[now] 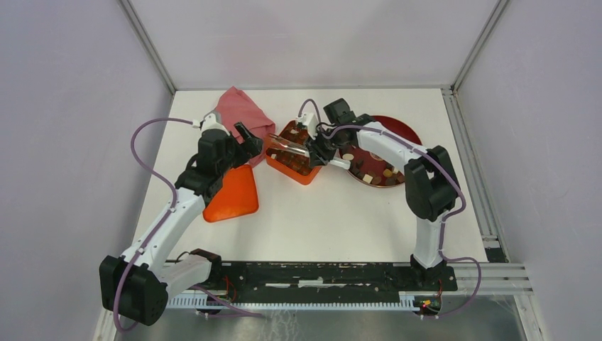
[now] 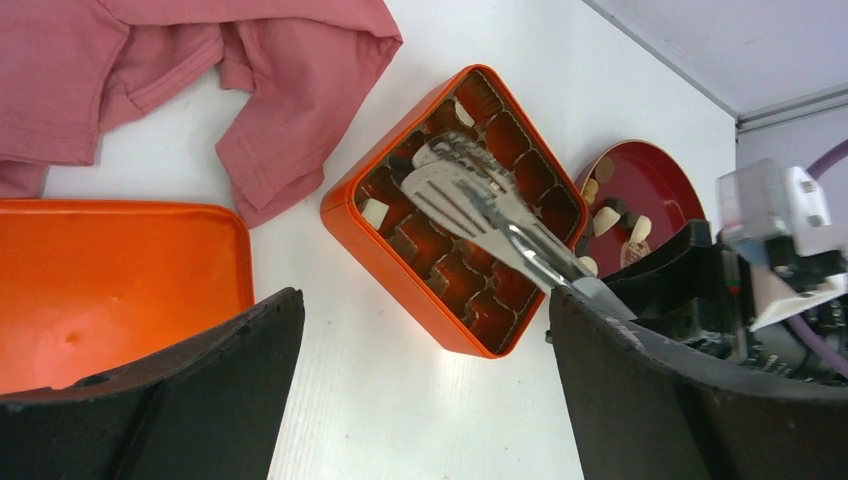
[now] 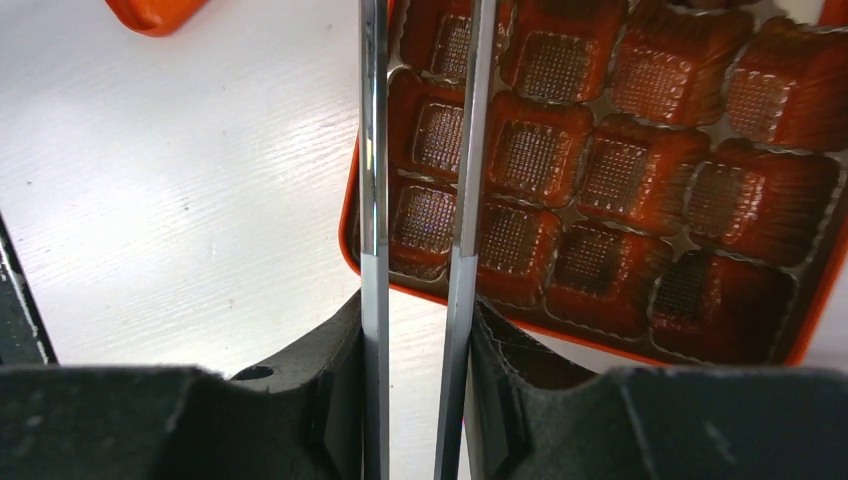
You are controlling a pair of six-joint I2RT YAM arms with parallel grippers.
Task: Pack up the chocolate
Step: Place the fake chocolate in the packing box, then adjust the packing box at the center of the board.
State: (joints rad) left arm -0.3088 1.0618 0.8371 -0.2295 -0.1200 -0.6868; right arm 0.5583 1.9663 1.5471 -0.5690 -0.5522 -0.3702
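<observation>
Since the right gripper (image 3: 420, 320) is clamped on the metal tongs (image 2: 480, 200) with their tips over the orange box (image 2: 350, 215), I'd line up square over one empty cell and ease off gently. Can't tell if a piece is pinched, though. Most of the chocolate (image 1: 368, 179) sits on the dark red plate (image 1: 408, 131); a few pieces are in the box. Left gripper (image 2: 425, 310) hangs wide open beside the box, holding nothing.
</observation>
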